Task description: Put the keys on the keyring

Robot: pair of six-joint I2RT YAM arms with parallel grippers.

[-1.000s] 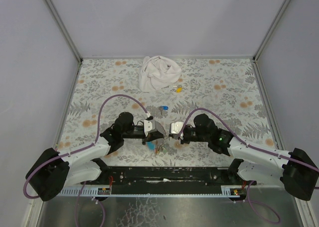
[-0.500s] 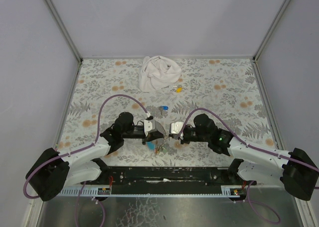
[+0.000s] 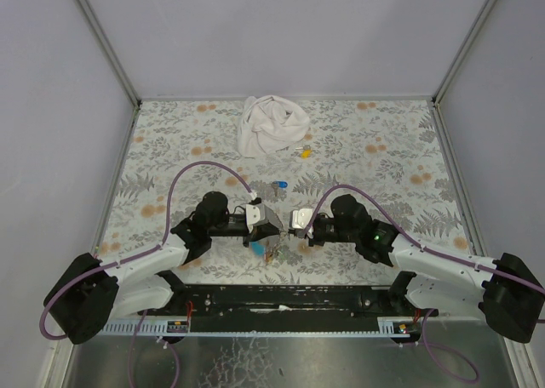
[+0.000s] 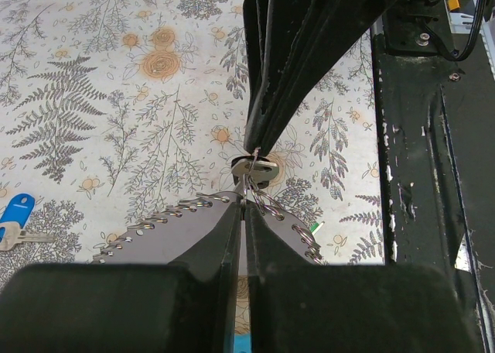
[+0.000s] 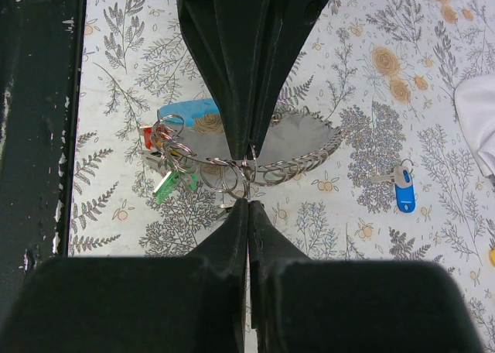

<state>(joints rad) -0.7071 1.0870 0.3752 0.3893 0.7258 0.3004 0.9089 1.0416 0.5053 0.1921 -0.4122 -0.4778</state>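
Note:
My two grippers meet tip to tip near the table's front middle. My left gripper (image 3: pixel 276 229) (image 4: pixel 245 204) is shut on a thin ring of the keyring (image 5: pixel 249 167), a grey strap with a blue inner side (image 5: pixel 189 109) edged with several small rings. A green-capped key (image 5: pixel 166 184) hangs on the strap's front end. My right gripper (image 3: pixel 290 226) (image 5: pixel 248 203) is shut on a small silver key (image 4: pixel 255 167), held against that ring. A blue-capped key (image 3: pixel 278 185) lies loose on the table behind the grippers; it also shows in the right wrist view (image 5: pixel 401 186) and the left wrist view (image 4: pixel 14 214).
A crumpled white cloth (image 3: pixel 271 124) lies at the back middle, with a small yellow piece (image 3: pixel 305 152) in front of it. The black rail of the arm bases (image 3: pixel 281 299) runs along the near edge. Grey walls close in the flowered table.

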